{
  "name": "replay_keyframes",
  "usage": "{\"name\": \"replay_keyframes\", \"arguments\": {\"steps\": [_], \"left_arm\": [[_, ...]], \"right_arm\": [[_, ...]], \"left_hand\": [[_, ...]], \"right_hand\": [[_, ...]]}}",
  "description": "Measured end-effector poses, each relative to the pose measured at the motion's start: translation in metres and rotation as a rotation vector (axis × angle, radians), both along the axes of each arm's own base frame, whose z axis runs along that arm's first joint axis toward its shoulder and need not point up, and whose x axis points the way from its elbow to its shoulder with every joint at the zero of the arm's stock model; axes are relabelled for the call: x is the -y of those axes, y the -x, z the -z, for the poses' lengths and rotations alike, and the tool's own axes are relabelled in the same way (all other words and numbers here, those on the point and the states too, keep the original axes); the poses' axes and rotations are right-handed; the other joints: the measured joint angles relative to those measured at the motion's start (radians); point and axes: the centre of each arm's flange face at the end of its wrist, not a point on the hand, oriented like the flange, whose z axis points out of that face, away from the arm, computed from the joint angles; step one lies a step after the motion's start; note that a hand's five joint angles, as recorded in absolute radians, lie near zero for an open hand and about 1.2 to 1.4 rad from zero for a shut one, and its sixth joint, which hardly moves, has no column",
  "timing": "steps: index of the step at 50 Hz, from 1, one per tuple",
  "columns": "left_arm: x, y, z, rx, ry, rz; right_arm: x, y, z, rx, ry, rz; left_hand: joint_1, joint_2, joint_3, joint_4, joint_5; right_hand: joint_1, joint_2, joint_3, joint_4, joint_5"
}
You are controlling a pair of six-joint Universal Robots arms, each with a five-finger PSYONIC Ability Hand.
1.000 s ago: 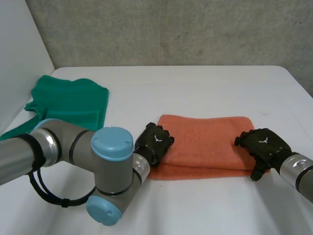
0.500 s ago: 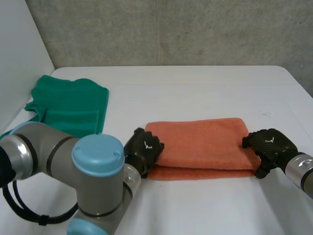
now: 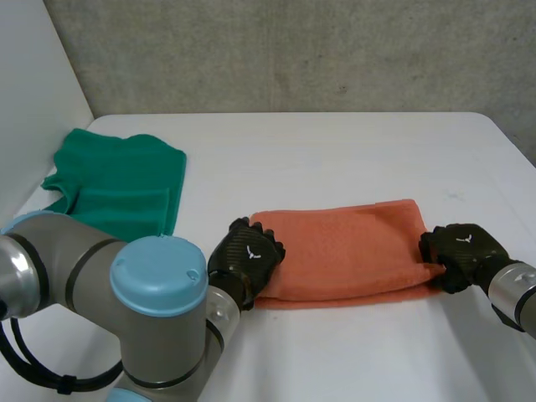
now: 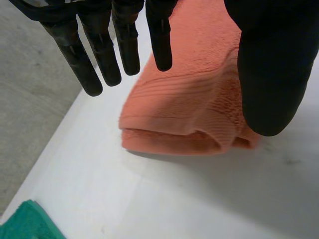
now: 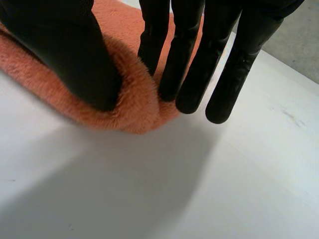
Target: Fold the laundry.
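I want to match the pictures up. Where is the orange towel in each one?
Head view: the orange towel lies between the left hand and the right hand.
Left wrist view: the orange towel's folded end lies at the left hand's fingertips.
Right wrist view: the orange towel's end is pinched in the right hand.
Shared landmark: the white table under it.

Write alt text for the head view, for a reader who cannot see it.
A folded orange towel lies on a white table with a robot hand at each short end: the left robot hand open at one end, the right robot hand pinching the other. A crumpled green cloth lies farther back on the robot's left.
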Motion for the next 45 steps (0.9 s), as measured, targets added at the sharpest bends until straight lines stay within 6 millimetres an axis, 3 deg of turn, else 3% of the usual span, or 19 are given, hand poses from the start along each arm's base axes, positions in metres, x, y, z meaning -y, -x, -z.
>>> {"name": "replay_keyframes", "arguments": {"steps": [11, 16, 18, 19, 20, 23, 28, 30, 31, 33, 35, 38, 41, 45], "left_arm": [[0.008, -0.015, -0.026, -0.049, 0.040, -0.054], [0.018, -0.023, -0.033, -0.093, 0.037, -0.103], [0.024, -0.026, -0.036, -0.122, 0.028, -0.126], [0.027, -0.027, -0.037, -0.141, 0.022, -0.139], [0.027, -0.027, -0.037, -0.141, 0.022, -0.139], [0.036, -0.030, -0.041, -0.209, -0.003, -0.177], [0.044, -0.030, -0.048, -0.301, -0.033, -0.210], [0.046, -0.029, -0.050, -0.326, -0.040, -0.217], [0.048, -0.028, -0.052, -0.353, -0.047, -0.222], [0.049, -0.027, -0.054, -0.371, -0.051, -0.224], [0.051, -0.024, -0.057, -0.401, -0.055, -0.224], [0.052, -0.020, -0.060, -0.420, -0.054, -0.217], [0.053, -0.013, -0.062, -0.437, -0.053, -0.203], [0.049, 0.007, -0.061, -0.462, -0.071, -0.152]], "right_arm": [[0.025, 0.033, -0.013, -0.063, 0.074, 0.097], [0.026, 0.025, -0.035, -0.131, 0.181, 0.049], [0.023, 0.013, -0.044, -0.142, 0.221, 0.004], [0.013, -0.010, -0.054, -0.146, 0.275, -0.073], [0.013, -0.010, -0.054, -0.146, 0.275, -0.073], [-0.018, -0.064, -0.066, -0.123, 0.364, -0.264], [-0.067, -0.120, -0.055, -0.080, 0.389, -0.493], [-0.079, -0.131, -0.048, -0.073, 0.376, -0.545], [-0.090, -0.141, -0.038, -0.067, 0.353, -0.593], [-0.097, -0.146, -0.032, -0.064, 0.333, -0.618], [-0.102, -0.151, -0.024, -0.056, 0.302, -0.636], [-0.098, -0.150, -0.023, -0.040, 0.281, -0.610], [-0.081, -0.141, -0.030, 0.003, 0.253, -0.515], [-0.042, -0.111, -0.054, 0.133, 0.191, -0.287]], "left_hand": [[-0.148, -0.144, -0.147, -0.134, -0.138], [-0.179, -0.180, -0.176, -0.170, -0.170], [-0.179, -0.188, -0.178, -0.177, -0.178], [-0.179, -0.193, -0.186, -0.183, -0.182], [-0.179, -0.193, -0.186, -0.183, -0.182], [-0.179, -0.193, -0.190, -0.184, -0.182], [-0.179, -0.193, -0.190, -0.184, -0.182], [-0.179, -0.193, -0.190, -0.184, -0.182], [-0.179, -0.193, -0.190, -0.184, -0.182], [-0.179, -0.193, -0.190, -0.184, -0.182], [-0.179, -0.193, -0.190, -0.184, -0.182], [-0.179, -0.193, -0.190, -0.184, -0.182], [-0.179, -0.193, -0.190, -0.184, -0.182], [-0.179, -0.193, -0.190, -0.184, -0.182]], "right_hand": [[0.020, 0.047, 0.064, 0.075, 0.067], [0.040, 0.047, 0.064, 0.075, 0.067], [0.049, 0.047, 0.064, 0.076, 0.070], [0.055, 0.047, 0.064, 0.076, 0.072], [0.055, 0.047, 0.064, 0.076, 0.072], [0.070, 0.047, 0.064, 0.076, 0.083], [0.080, 0.047, 0.064, 0.076, 0.086], [0.080, 0.047, 0.064, 0.076, 0.086], [-0.061, -0.145, -0.132, -0.126, -0.091], [-0.061, -0.145, -0.132, -0.126, -0.091], [-0.606, -0.771, -0.736, -0.731, -0.691], [-0.679, -0.894, -0.887, -0.876, -0.834], [-0.681, -0.906, -0.902, -0.884, -0.838], [-0.681, -0.906, -0.902, -0.884, -0.838]]}}
